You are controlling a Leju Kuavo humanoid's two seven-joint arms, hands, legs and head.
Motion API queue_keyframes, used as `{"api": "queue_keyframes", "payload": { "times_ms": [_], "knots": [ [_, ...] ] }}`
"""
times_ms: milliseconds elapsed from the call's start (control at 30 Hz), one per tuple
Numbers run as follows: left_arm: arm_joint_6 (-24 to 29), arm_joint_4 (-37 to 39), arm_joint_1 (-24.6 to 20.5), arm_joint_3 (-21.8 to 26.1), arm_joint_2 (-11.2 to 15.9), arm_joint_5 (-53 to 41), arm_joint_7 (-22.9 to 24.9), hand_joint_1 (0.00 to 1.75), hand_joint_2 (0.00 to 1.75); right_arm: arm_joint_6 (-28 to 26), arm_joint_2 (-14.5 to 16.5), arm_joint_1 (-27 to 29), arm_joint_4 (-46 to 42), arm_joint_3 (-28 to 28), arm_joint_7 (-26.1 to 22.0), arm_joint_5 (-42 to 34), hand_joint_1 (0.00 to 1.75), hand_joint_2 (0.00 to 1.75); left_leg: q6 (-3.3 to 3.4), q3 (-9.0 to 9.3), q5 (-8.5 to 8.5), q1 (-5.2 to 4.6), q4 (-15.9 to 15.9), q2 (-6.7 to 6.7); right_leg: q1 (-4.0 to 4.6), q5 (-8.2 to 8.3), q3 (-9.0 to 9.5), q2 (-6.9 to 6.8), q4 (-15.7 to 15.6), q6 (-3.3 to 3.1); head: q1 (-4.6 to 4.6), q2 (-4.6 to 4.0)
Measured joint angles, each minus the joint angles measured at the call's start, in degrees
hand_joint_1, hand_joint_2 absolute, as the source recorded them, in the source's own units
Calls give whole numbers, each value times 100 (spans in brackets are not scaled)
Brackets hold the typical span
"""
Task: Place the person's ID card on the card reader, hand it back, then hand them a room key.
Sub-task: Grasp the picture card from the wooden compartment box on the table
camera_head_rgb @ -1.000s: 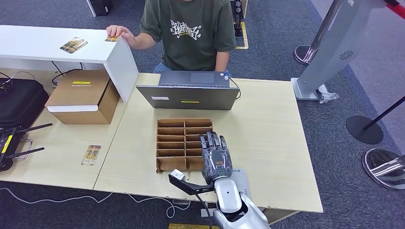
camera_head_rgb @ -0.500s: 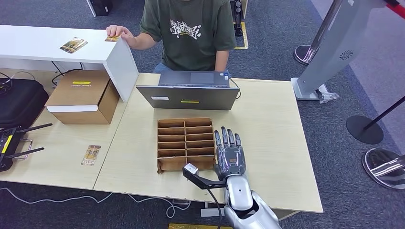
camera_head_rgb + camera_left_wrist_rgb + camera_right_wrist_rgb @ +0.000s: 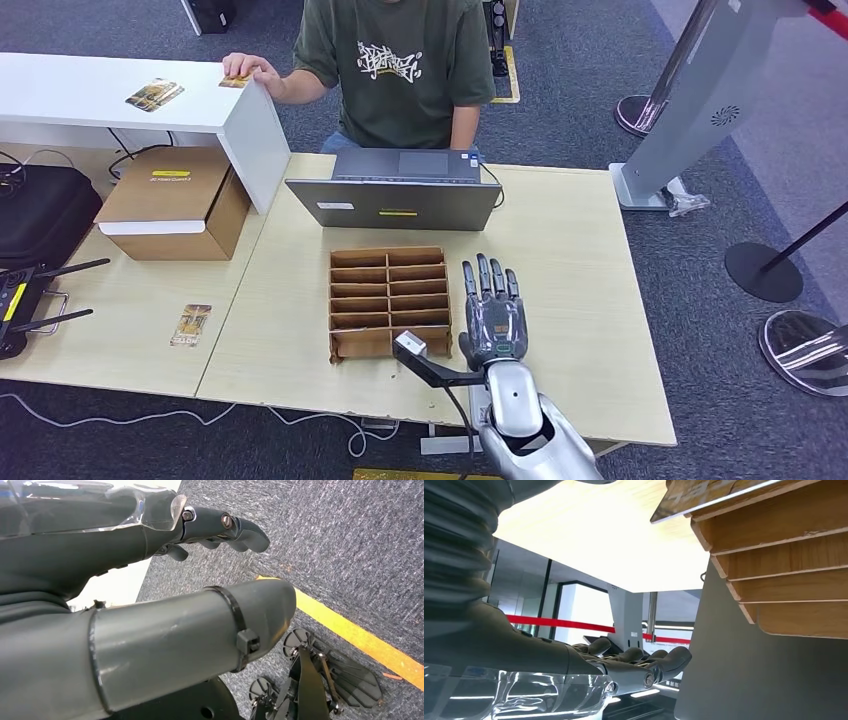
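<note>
On the far left, a white counter (image 3: 110, 95) carries a card (image 3: 154, 94) on its top. A person (image 3: 395, 65) rests a hand (image 3: 248, 67) on another small card (image 3: 234, 82) at the counter's far right corner. Below the counter a cardboard box (image 3: 175, 200) sits on my light wooden table (image 3: 560, 270), and a third card (image 3: 191, 325) lies flat on the table in front of that box, near the black device with antennas (image 3: 25, 300) at the edge. I cannot tell which card is the ID card and which a room key.

At centre, a grey laptop (image 3: 400, 190) stands open toward the person. Just in front of it lies a brown divided tray (image 3: 388, 300).

To the right of the tray, my right hand (image 3: 494, 315) hovers flat over the table, palm down, fingers straight and slightly apart, holding nothing. It is just beside the tray's right wall; whether it touches I cannot tell.

My left hand (image 3: 220, 527) hangs over grey carpet (image 3: 350, 555) with a yellow line (image 3: 360, 640); its fingers curl loosely, holding nothing.
</note>
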Motion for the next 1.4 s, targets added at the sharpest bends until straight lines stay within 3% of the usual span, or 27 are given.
{"api": "queue_keyframes", "payload": {
  "times_ms": [267, 667, 1400],
  "knots": [
    [1, 0, 0, 0, 2, 17, 0, 0, 0, 3, -32, 33, -49, 0, 1, -1, 0, 175, 0, 0, 0, 0, 0, 0, 0, 0, 0, 0, 0, 0, -1, 0],
    [29, 0, -1, 0, -3, 81, 19, 0, 0, 287, -38, 578, -709, 30, 45, -38, 0, 175, 0, -1, 0, 0, -1, 0, 0, -1, 0, -1, 0, -1, 1, 0],
    [136, 0, -9, 0, -93, 164, 69, 0, 0, 251, 568, 503, -256, 379, -178, -129, 0, 175, 0, -1, 0, 1, -1, 0, 0, -1, 1, -1, 0, -1, 0, 0]
  ]
}}
